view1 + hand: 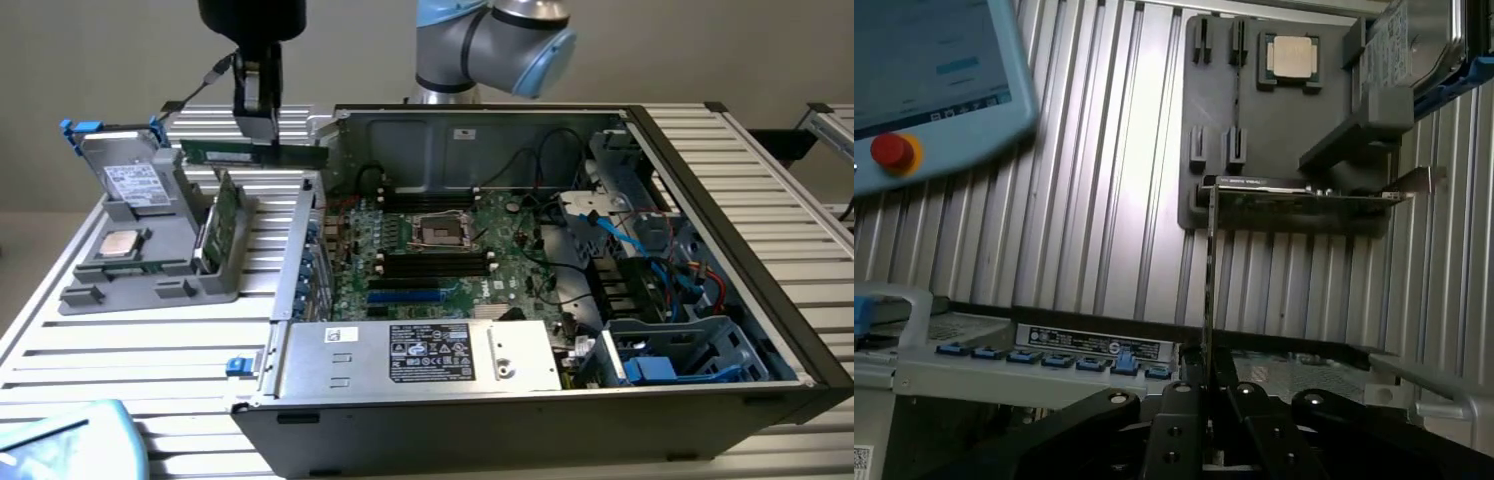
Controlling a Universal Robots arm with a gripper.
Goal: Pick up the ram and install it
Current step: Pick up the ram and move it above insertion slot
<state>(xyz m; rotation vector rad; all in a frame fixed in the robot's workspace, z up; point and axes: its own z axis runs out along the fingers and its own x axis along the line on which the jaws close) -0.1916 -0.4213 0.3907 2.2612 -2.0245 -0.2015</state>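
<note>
I have the jaws clamped on the ram [214, 152], held in the air above the surface [160, 350] beside the open computer case [747, 250]. Pickup looks done; seating it in a motherboard slot [434, 262] remains.

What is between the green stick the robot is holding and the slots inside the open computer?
The gripper holds the ram outside the case. The case's side wall stands between it and the memory slots. The case is open on top, and nothing visible covers the slots.
</note>
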